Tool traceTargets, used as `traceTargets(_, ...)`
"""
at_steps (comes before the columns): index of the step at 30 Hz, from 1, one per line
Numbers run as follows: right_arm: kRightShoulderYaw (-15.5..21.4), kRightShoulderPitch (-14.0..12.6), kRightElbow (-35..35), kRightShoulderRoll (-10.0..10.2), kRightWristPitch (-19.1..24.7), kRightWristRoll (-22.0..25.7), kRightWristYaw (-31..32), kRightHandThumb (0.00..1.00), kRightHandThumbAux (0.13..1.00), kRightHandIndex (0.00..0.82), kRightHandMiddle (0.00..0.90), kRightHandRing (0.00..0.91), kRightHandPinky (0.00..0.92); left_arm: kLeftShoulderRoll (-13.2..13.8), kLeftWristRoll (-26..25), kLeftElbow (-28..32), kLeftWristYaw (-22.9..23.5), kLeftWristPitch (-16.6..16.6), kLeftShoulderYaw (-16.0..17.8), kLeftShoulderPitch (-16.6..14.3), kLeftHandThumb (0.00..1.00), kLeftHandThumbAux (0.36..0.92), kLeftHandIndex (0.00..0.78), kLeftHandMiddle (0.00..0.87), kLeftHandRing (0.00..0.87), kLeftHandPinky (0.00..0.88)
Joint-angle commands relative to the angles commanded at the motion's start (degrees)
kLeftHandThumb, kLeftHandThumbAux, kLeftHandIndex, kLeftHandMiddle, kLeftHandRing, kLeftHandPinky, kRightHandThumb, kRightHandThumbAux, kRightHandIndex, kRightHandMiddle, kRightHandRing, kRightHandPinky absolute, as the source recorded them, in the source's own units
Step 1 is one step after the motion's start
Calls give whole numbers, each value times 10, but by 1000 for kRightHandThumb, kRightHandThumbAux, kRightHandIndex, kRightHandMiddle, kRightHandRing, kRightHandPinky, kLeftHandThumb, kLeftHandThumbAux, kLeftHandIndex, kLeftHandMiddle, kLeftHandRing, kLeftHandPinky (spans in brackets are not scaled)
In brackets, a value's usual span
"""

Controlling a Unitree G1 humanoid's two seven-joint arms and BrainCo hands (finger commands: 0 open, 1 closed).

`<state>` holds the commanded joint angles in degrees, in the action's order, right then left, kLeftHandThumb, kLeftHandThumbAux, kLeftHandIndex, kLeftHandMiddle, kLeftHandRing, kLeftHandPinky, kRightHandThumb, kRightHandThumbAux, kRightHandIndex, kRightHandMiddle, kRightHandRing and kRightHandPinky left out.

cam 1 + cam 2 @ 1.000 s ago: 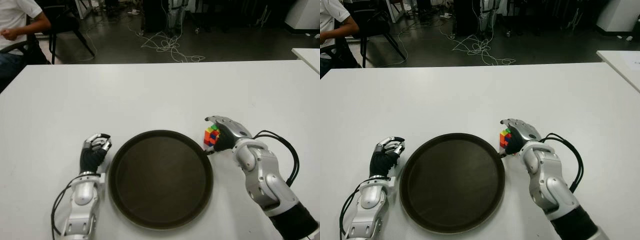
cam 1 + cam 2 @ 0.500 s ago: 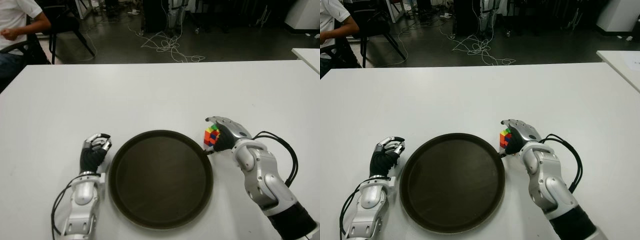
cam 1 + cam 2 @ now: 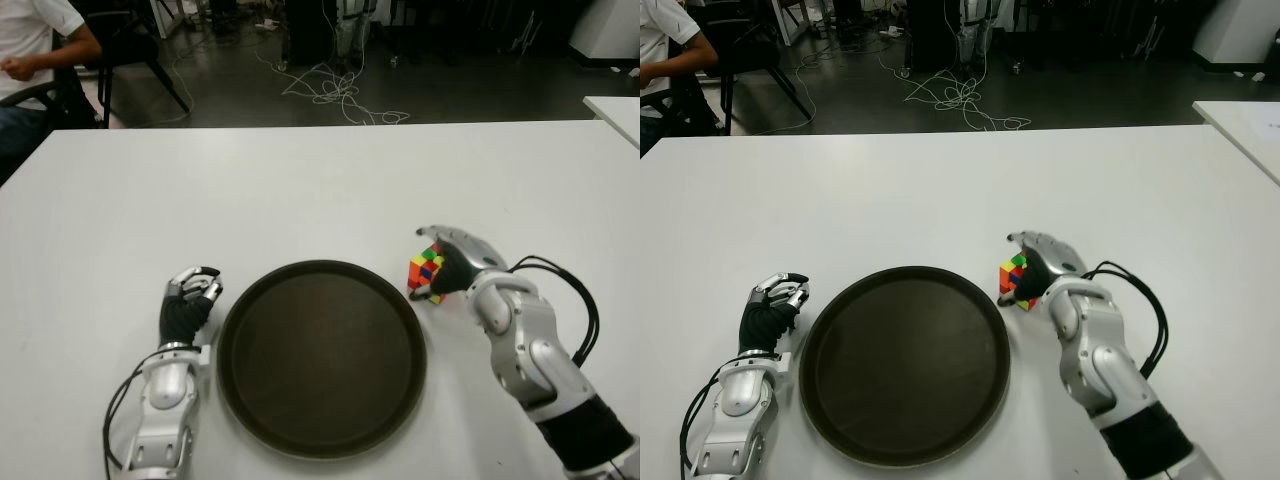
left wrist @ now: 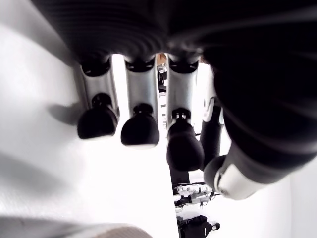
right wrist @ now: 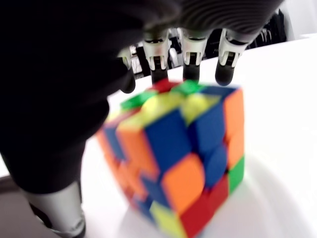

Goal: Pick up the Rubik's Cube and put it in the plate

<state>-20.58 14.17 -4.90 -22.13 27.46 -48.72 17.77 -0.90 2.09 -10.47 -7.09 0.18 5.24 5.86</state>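
Right of centre in the eye views, our right hand (image 3: 455, 262) curls over the Rubik's Cube (image 3: 425, 271), fingers (image 5: 189, 58) hooked on its far side and thumb on the near side, still open around it, not clamped. The cube rests on the white table (image 3: 300, 190); it sits just beside the dark plate's (image 3: 400, 300) upper right rim, outside it. Lower left, our left hand (image 3: 188, 300) shows beside the plate, fingers (image 4: 140, 129) curled together, holding nothing.
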Motion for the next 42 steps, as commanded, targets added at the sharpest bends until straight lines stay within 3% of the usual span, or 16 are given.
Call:
traceTargets(13, 28, 21, -14, 8, 5, 10, 5, 0, 792, 38, 41, 37, 7, 10, 12, -18, 3, -14, -5, -5, 713, 705, 444, 809, 823, 801)
traceTargets(25, 39, 21, -22, 3, -14, 15, 3, 0, 809, 33, 29, 25, 12, 8, 8, -11, 7, -24, -7, 1, 710, 705, 444, 810, 826, 808)
traceTargets(33, 35, 30, -22, 0, -3, 8, 29, 0, 803, 39, 36, 27, 6, 6, 3, -12, 5, -17, -4, -1, 711, 705, 444, 809, 825, 805)
traceTargets(42, 39, 24, -22, 9, -7, 12, 16, 0, 824, 45, 35, 38, 19, 4, -2, -7, 4, -9, -1, 1, 711, 705, 444, 810, 825, 808)
